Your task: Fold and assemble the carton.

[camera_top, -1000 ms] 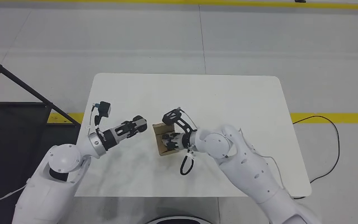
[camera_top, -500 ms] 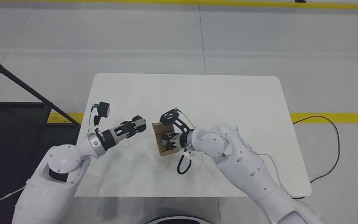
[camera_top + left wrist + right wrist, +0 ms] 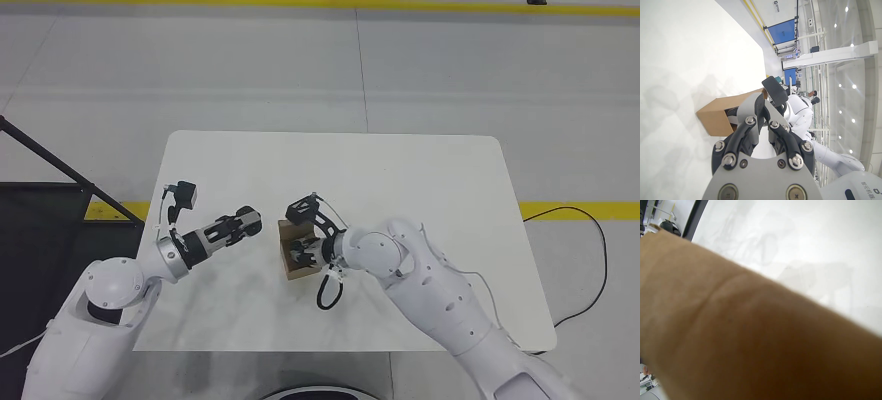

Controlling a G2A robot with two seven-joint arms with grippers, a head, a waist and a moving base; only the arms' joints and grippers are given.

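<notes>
A small brown carton [image 3: 292, 262] stands upright on the white table [image 3: 420, 180], near the middle. Its open end [image 3: 728, 117] faces up; my left gripper [image 3: 761, 108] is shut on nothing and hovers a little to the left of the carton [image 3: 250, 221]. My right gripper [image 3: 309, 254] reaches into the carton from above, and its dark fingers [image 3: 732, 112] show inside the opening. A brown carton wall [image 3: 734, 332] sits right against the right wrist camera.
A black cable [image 3: 327, 292] loop hangs from the right wrist. A dark frame [image 3: 60, 170] stands off the table's left edge. Bare white tabletop [image 3: 810, 237] stretches beyond the carton.
The right wrist has turned slightly and nudged the carton a little to the right. The left arm has kept still.
</notes>
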